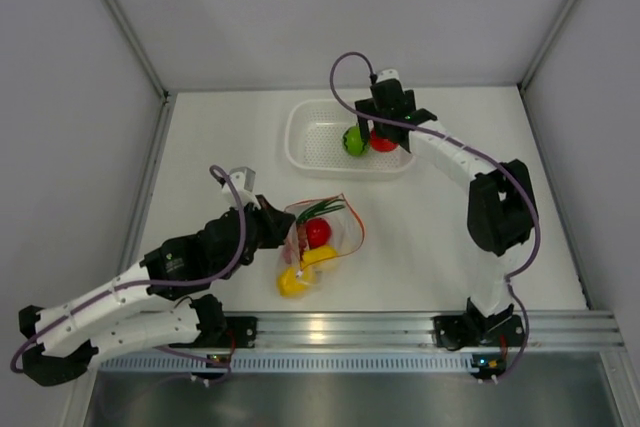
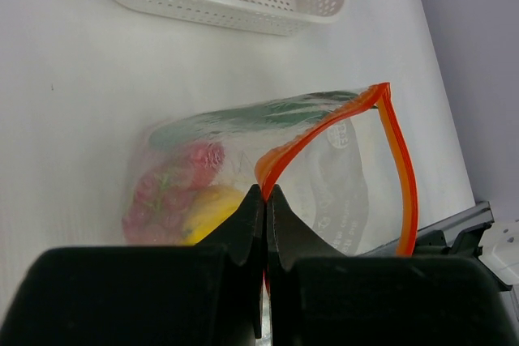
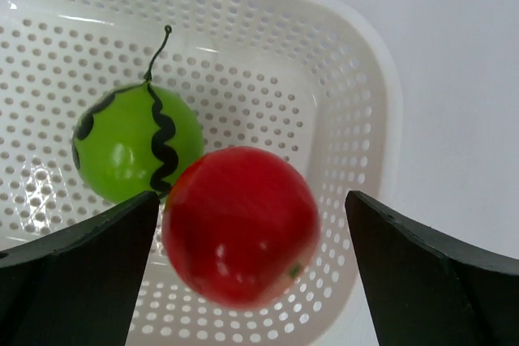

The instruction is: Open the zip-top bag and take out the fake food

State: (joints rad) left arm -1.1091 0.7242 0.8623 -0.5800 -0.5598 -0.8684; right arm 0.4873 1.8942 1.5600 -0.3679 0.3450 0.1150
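The zip-top bag [image 1: 335, 230] lies on the table, its mouth gaping, with the orange-red zip strip [image 2: 402, 169] arched open. My left gripper [image 2: 266, 194] is shut on the left side of the strip; it also shows in the top view [image 1: 278, 225]. Inside the bag are a red fruit [image 1: 318, 232], yellow pieces [image 1: 293, 280], green stalks [image 1: 318, 209] and purplish grapes [image 2: 162, 192]. My right gripper [image 3: 251, 197] is open over the basket [image 1: 300, 139]. A second red fruit [image 3: 239, 224] sits blurred between its spread fingers, untouched by either. A green ball [image 3: 134, 142] lies beside it.
The white perforated basket [image 3: 365, 103] stands at the back of the table, behind the bag. Grey walls close in the left, right and back sides. An aluminium rail [image 1: 400, 329] runs along the near edge.
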